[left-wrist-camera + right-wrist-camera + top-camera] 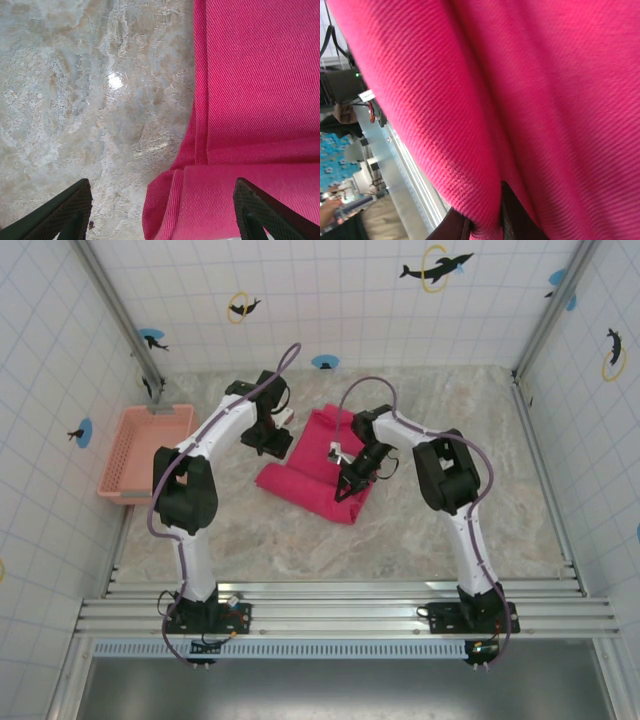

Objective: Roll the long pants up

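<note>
**One side gripped, one side free**

The left gripper [268, 446] hangs with fingers [60, 212] spread wide over the left edge of the long pants [308, 462], in the middle of the table [430, 535]. The right gripper [343, 489] pinches their fabric.

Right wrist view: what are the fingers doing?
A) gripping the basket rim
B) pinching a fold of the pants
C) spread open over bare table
B: the fingers are closed at the bottom edge of the view on a fold of the pants.
</note>
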